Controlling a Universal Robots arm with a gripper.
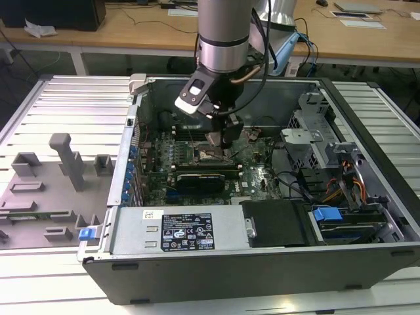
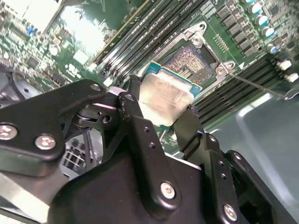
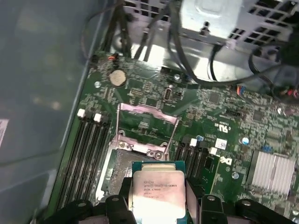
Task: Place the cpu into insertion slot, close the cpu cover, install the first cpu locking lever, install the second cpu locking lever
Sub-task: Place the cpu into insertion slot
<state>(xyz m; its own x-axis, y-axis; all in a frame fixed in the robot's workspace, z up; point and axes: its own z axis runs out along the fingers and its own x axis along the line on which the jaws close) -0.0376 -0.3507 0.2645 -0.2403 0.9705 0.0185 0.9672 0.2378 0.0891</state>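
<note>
The gripper [image 1: 225, 136] was down inside the open computer case [image 1: 262, 279]; its two black fingers [image 2: 187, 130] were clamped on opposite edges of the cpu [image 3: 158, 196]. The chip lay flat with its pale metal top facing up; being square, it had no long axis to speak of. One green-rimmed edge pointed toward the insertion slot [image 3: 122, 163], and the chip overhung that slot at one side; it seemed to hang just above the slot rather than sit in it, though I could not be sure. Beyond the slot the cpu cover [image 3: 148, 111] stood raised open, leaving the pin field bare; black memory slots [image 3: 86, 149] ran along both sides of the slot on the green circuit board [image 3: 154, 88]; dark cables [image 3: 187, 70] hung farther from the slot, past the cover and well apart from the chip.
</note>
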